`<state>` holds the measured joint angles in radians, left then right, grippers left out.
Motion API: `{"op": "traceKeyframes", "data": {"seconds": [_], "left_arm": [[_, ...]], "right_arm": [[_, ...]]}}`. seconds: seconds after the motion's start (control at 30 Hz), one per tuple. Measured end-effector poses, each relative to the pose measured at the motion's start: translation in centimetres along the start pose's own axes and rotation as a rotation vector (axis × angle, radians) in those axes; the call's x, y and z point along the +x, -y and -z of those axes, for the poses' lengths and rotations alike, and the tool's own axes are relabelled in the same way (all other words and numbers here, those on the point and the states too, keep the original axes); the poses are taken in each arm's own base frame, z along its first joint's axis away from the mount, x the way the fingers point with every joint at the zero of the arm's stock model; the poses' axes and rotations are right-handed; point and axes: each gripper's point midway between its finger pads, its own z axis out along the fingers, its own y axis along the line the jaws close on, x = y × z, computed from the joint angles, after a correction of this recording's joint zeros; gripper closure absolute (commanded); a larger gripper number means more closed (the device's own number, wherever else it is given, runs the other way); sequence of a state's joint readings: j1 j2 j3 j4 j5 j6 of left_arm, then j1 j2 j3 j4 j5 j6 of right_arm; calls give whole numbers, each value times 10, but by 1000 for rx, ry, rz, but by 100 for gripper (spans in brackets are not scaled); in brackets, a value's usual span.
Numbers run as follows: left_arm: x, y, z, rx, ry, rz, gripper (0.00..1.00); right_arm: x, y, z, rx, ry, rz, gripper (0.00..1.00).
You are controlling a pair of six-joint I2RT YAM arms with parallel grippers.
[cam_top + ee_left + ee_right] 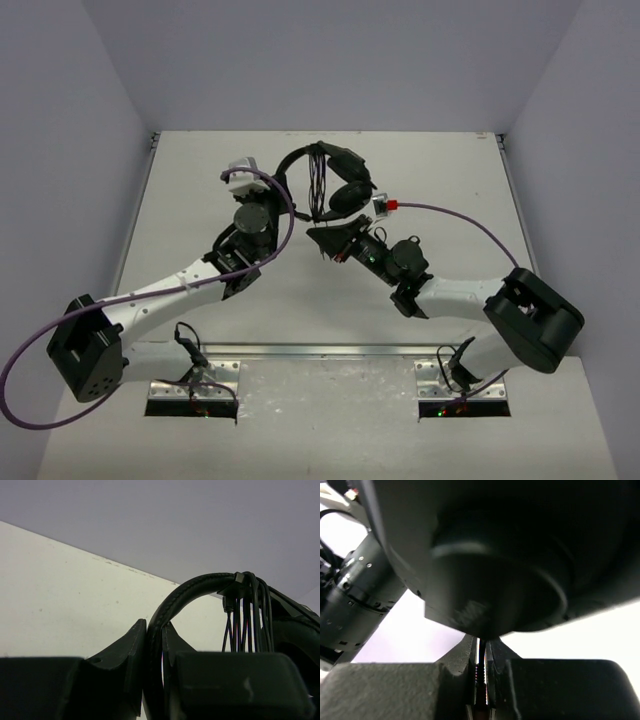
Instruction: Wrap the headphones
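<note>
The headphones (345, 190) are over the far middle of the table (200, 180), with the cable (318, 185) looped a bunch of times round the headband (172, 602). The left gripper (155, 627) is clamped tight on that headband. The right gripper (481, 642) pinches the cable's ribbed end (480, 672), right under an earcup (495, 580).
</note>
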<state>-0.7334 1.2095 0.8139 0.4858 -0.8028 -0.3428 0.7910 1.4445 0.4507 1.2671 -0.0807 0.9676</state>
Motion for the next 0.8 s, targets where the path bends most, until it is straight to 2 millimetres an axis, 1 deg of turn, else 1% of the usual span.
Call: {"op": "traceKeyframes", "data": {"seconds": [0.07, 0.13, 0.23, 0.33, 0.37, 0.5, 0.6, 0.67, 0.73, 0.8], "left_arm": [[6, -5, 1, -10, 0, -6, 100], [14, -11, 1, -22, -4, -15, 100], [31, -18, -1, -44, -24, -43, 100], [43, -27, -5, -82, -29, -65, 99], [48, -29, -5, -88, -35, -74, 100], [66, -36, -8, -111, -58, -101, 100], [87, -42, -11, -130, -86, -119, 100], [104, -51, -11, -149, -110, -136, 100], [124, -63, -9, -167, -144, -160, 100], [143, -73, -6, -177, -182, -188, 100]], "right_arm": [[2, 6, 2, 25, -4, -1, 93], [7, 12, 4, 51, -14, -6, 92], [14, 19, 7, 73, -31, -16, 87], [27, 29, 11, 100, -61, -36, 91], [30, 32, 12, 108, -69, -41, 95], [41, 43, 13, 141, -93, -56, 99], [53, 60, 15, 189, -115, -63, 98], [65, 74, 19, 223, -136, -73, 94], [80, 89, 27, 263, -169, -84, 91], [94, 101, 37, 303, -205, -96, 89]]}}
